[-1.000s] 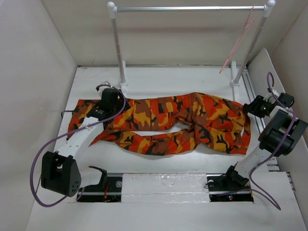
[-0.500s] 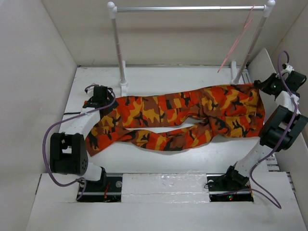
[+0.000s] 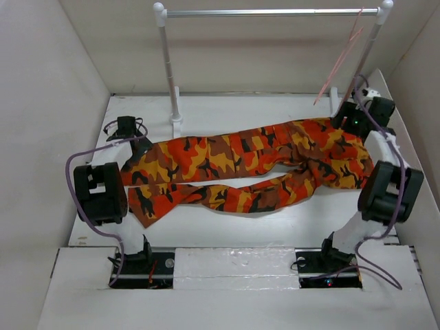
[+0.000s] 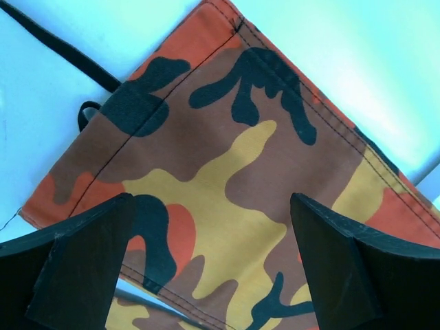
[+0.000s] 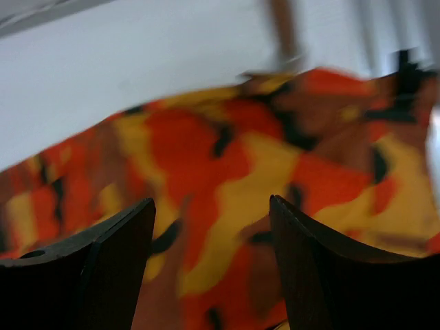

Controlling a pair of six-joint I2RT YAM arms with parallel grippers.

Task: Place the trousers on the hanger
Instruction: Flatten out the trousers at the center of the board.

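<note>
White table [image 3: 227, 110] inside a pale walled box, seen from the top view

- trousers [image 3: 240, 161] lie flat on it, lengthwise between the two grippers: leg ends at the left gripper [image 4: 212, 199], waist end at the right gripper [image 5: 210, 203]
- the two legs are parted by a thin strip of table that narrows toward the left gripper; the nearer leg bends back toward the arm bases
- left gripper: jaws spread wide and gripping nothing. In its wrist view a leg hem fills the gap between the fingers [image 4: 82, 261] and runs on ahead of the tips, with one stitched corner far ahead. I can't tell whether the fingers touch the cloth
- black cable [image 4: 62, 48] lies on the table ahead and left of that gripper, just beside the hem edge
- right gripper: jaws also apart and not clamped on anything. Its view is blurred, with camo cloth across the gap and ahead of the fingers [image 5: 110, 261], then bare white surface beyond
- hanger [image 3: 340, 62] hangs tilted from the right end of the bar [image 3: 268, 12], above and beyond the right gripper, clear of the trousers and well away from the left gripper
- bar sits on two posts [image 3: 167, 62]; the left post's foot is just beside the left gripper's side of the cloth
</note>
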